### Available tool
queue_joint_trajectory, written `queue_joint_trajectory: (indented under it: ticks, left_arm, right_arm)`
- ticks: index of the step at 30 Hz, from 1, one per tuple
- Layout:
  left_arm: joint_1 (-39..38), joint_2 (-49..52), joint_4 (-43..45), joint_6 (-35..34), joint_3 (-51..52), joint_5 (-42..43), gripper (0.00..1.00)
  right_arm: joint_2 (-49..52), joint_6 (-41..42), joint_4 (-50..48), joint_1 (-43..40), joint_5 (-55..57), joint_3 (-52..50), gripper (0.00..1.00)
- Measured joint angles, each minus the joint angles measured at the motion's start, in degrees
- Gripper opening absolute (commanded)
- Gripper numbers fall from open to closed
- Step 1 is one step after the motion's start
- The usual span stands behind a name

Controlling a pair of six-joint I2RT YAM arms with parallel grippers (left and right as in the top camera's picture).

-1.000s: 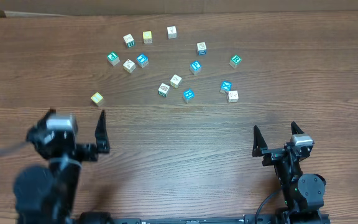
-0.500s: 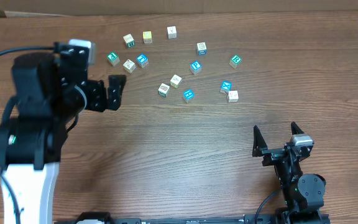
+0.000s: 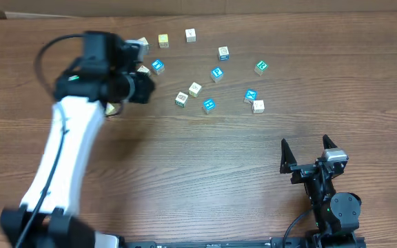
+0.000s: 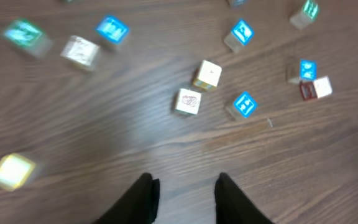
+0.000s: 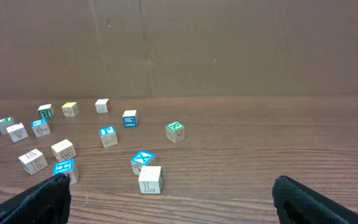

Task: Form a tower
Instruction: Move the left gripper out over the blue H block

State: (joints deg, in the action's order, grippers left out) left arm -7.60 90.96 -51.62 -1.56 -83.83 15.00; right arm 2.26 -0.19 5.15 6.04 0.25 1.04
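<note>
- No tower in any view (zero stacking so far). Only loose alphabet cubes (image 3: 195,89), lying singly on the wooden table (image 3: 198,179), spread over its far half, none on top of another.
- Step, as judged: the very first pick, choosing a base cube.
- For the left gripper (image 4: 184,186): hanging above the left part of the scatter, aimed down at bare wood. Narrow gap between the fingers, nothing in it, touching nothing.
- Straight ahead in the left wrist view: a pale cube (image 4: 188,101), with a second pale cube (image 4: 208,74) just beside it and a blue-faced cube (image 4: 244,104) near on the right. Off to the left, a yellow cube (image 4: 10,171), blurred.
- For the right gripper (image 3: 304,146): parked near the front edge, spread wide, empty, well apart from every cube.
- Next move, as a guess: widen the left gripper, line up over one cube square to its faces, lower, pinch, lift, set on a second cube. Close neighbour, so some risk of bumping it.
- Heading of the tower: none to report, not built. Long axis expected vertical, one cube wide, once stacked.
- Cubes themselves: flat on the table, turned at mixed angles, no long axis of their own.
</note>
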Motion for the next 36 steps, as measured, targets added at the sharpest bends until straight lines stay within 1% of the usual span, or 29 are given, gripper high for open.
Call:
queue_joint_trajectory:
  ticks: [1, 2, 5, 11, 12, 14, 17, 21, 22, 23, 25, 28, 29, 30, 31, 33, 34, 36]
  left_arm:
    - [-1.44, 1.66, 0.66, -0.04, 0.00, -0.68, 0.47]
    - [-2.23, 2.54, 1.01, -0.02, 0.00, -0.83, 0.47]
    - [-6.25, 7.17, 2.99, -1.51, 0.00, -3.50, 0.47]
    - [-12.02, 10.51, 6.21, -4.85, 0.00, -5.90, 0.49]
    - [-13.18, 10.88, 6.91, -5.97, 0.00, -6.71, 0.55]
    - [-15.98, 11.91, 7.69, -9.68, -0.02, -9.53, 0.59]
    - [-19.32, 13.94, 9.07, -14.73, -0.02, -13.03, 0.61]
    - [-23.04, 17.27, 11.19, -20.57, -0.02, -16.76, 0.61]
    - [-23.76, 18.03, 12.04, -22.08, -0.02, -17.59, 0.63]
    - [-24.39, 18.71, 12.85, -23.32, -0.02, -18.36, 0.68]
    - [-25.55, 19.85, 14.69, -25.79, -0.02, -20.28, 0.72]
    - [-26.71, 21.09, 16.85, -29.09, -0.02, -23.21, 0.75]
    - [-27.04, 21.62, 17.44, -30.21, -0.02, -24.24, 0.78]
    - [-27.30, 22.16, 17.77, -31.26, -0.04, -24.92, 0.84]
    - [-27.36, 23.02, 18.21, -32.35, -0.07, -25.55, 0.88]
    - [-27.58, 24.57, 18.75, -34.58, -0.13, -26.43, 0.89]
    - [-27.58, 25.59, 19.37, -35.26, -0.13, -26.75, 0.92]
    - [-27.58, 28.06, 21.20, -36.46, -0.13, -27.30, 0.91]
  right_arm:
    - [0.00, 0.00, 0.00, 0.00, 0.00, 0.00, 1.00]
    - [0.00, -0.02, 0.00, 0.00, -0.02, 0.00, 1.00]
    - [0.00, 0.00, 0.02, 0.00, -0.02, 0.00, 1.00]
    - [0.00, -0.02, 0.02, 0.00, 0.00, 0.00, 1.00]
    - [0.00, 0.00, 0.02, 0.00, 0.00, 0.00, 1.00]
    - [0.00, -0.04, 0.02, 0.00, 0.00, 0.00, 1.00]
    - [0.00, 0.00, 0.04, 0.00, 0.02, 0.00, 1.00]
    - [0.00, 0.00, 0.02, 0.00, 0.00, 0.00, 1.00]
    - [0.00, 0.00, 0.04, 0.00, 0.00, 0.00, 1.00]
    - [0.00, 0.02, 0.00, 0.00, 0.00, 0.00, 1.00]
    - [0.00, -0.02, 0.02, 0.00, 0.00, 0.00, 1.00]
    - [0.00, 0.00, 0.04, 0.00, 0.00, 0.00, 1.00]
    - [0.00, -0.02, 0.02, 0.00, 0.00, 0.00, 1.00]
    - [0.00, 0.00, 0.02, 0.00, 0.00, 0.00, 1.00]
    - [0.00, 0.02, 0.02, 0.00, -0.02, 0.00, 1.00]
    - [0.00, 0.00, -0.02, 0.00, 0.00, 0.00, 1.00]
    - [0.00, 0.00, 0.00, 0.00, 0.00, 0.00, 1.00]
    - [0.00, 0.00, 0.02, 0.00, 0.00, 0.00, 1.00]
